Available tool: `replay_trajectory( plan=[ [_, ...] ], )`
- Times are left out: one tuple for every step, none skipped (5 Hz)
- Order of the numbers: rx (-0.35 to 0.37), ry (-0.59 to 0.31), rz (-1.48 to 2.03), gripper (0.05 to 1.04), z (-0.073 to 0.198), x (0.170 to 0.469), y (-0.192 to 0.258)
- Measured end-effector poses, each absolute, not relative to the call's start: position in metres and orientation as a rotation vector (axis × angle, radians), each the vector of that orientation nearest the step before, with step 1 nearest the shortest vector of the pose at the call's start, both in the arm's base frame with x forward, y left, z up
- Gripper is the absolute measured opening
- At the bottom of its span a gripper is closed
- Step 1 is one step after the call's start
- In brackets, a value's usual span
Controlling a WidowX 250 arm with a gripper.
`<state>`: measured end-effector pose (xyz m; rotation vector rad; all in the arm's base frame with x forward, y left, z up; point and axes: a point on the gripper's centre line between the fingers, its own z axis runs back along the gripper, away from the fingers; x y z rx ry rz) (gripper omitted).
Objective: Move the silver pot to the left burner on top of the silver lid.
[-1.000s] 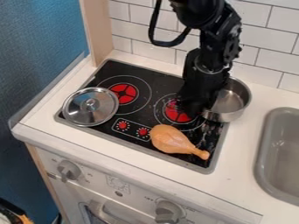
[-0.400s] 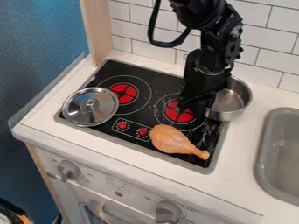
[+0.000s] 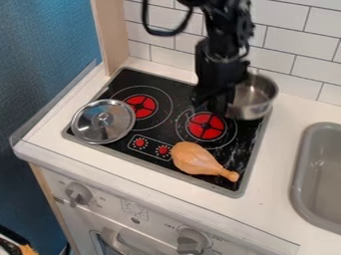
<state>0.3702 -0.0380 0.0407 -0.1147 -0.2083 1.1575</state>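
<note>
Holding, it seems, the round silver metal pot (image 3: 253,99) by its L rim, the black two-finger claw (image 3: 215,105) is nearly closed, w/ pot immediately to its R, nr the black rectangular cooktop's (image 3: 181,90) back R corner. Pot's mouth faces up; round, so no clear long axis. Shiny round silver lid (image 3: 108,130) lies at cooktop's L edge, so carry should go L & fwd.

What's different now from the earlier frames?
The silver pot has shifted up and slightly left in the view, toward the tiled wall, along with the gripper; its hold on the pot can't be made out. The silver lid and toy drumstick stayed put.
</note>
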Motion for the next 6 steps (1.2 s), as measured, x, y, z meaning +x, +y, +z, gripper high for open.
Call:
replay_trajectory(
  plan=[
    [-0.131, -0.227, 1.199, 0.082, 0.053, 0.361, -0.026],
    [-0.164, -0.272, 1.335, 0.082, 0.076, 0.347, 0.007],
    [-0.140, -0.289, 1.466, 0.082, 0.076, 0.339, 0.028],
    [-0.109, -0.317, 1.636, 0.082, 0.076, 0.335, 0.053],
    [-0.064, -0.339, 1.792, 0.081, 0.074, 0.329, 0.066],
    [-0.050, -0.362, 1.969, 0.078, 0.072, 0.322, 0.087]
  ],
)
